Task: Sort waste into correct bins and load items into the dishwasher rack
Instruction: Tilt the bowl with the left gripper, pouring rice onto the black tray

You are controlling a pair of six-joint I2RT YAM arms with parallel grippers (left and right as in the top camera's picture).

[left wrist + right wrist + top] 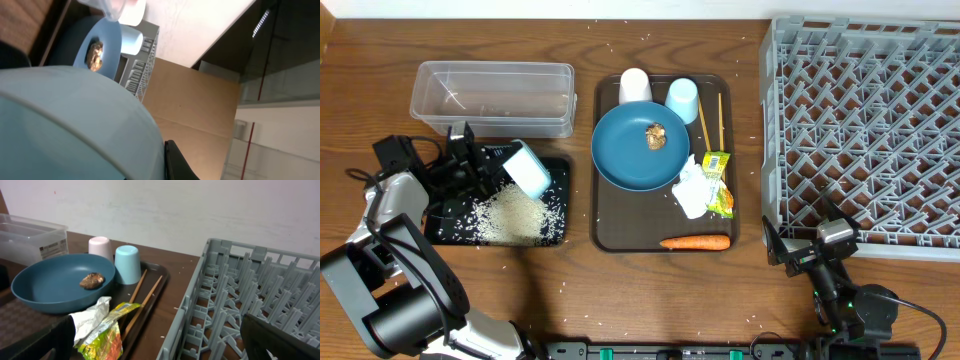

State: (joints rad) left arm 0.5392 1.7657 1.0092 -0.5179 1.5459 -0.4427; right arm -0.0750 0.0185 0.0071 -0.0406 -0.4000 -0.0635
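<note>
White rice lay heaped in the black tray at the left of the table, with stray grains scattered over the wood; above the heap the left gripper was clamped on the rim of the bowl, which was tipped on its side over the tray (its pale wall filled most of the left wrist view); just behind stood the clear tub, upright. On the brown tray in the middle sat the plate with the lump on it; the white cup and the blue cup stood upside down side by side behind the plate; the chopsticks lay along the right edge; the tissue and the wrapper touched each other by the plate's near right rim; the carrot lay across the front edge. The rack filled the right side; the right gripper hung by its near left corner, jaws spread wide and holding nothing.
</note>
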